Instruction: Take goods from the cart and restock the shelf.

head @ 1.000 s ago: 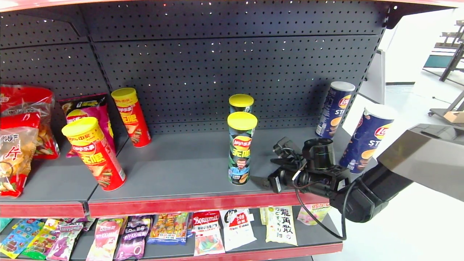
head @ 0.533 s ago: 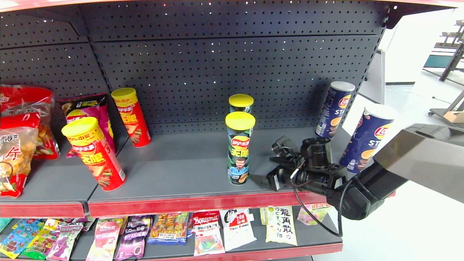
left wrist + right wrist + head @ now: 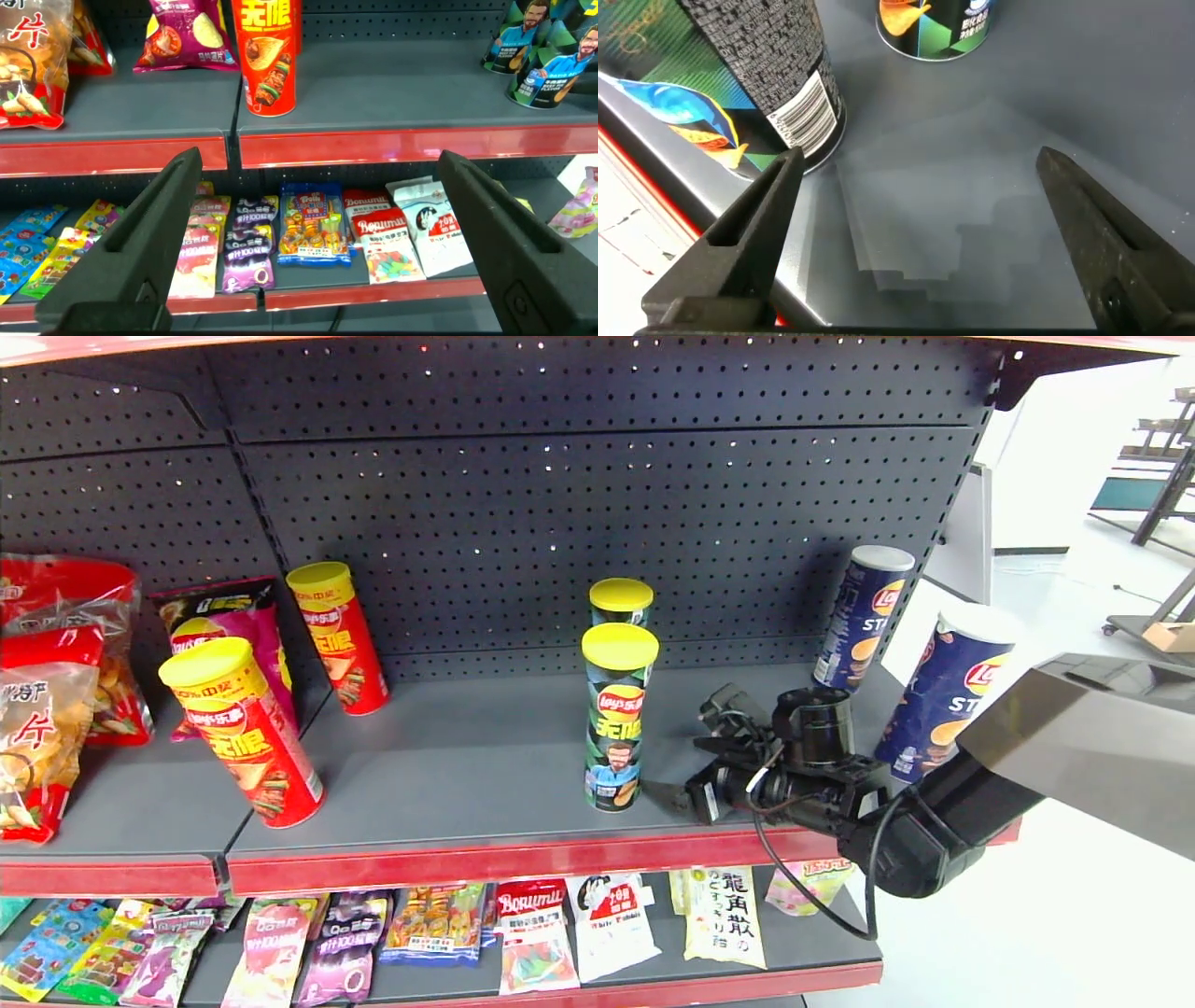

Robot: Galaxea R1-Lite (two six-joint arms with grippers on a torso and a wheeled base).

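Green can (image 3: pixel 618 719) | R end effector (image 3: pixel 920 163) spread wide, empty, just beside it | L end effector (image 3: pixel 318 157) spread wide, empty

The head camera looks forward and down on the middle shelf (image 3: pixel 448 775) from a moderate distance, with the front green chip can (image 3: pixel 619 719) near centre. The left wrist camera sits lower and farther back than that can (image 3: pixel 551 79), facing the shelf's front edge squarely. The right wrist camera hovers very close beside the can (image 3: pixel 780 84), looking down at its base. All three views share it.
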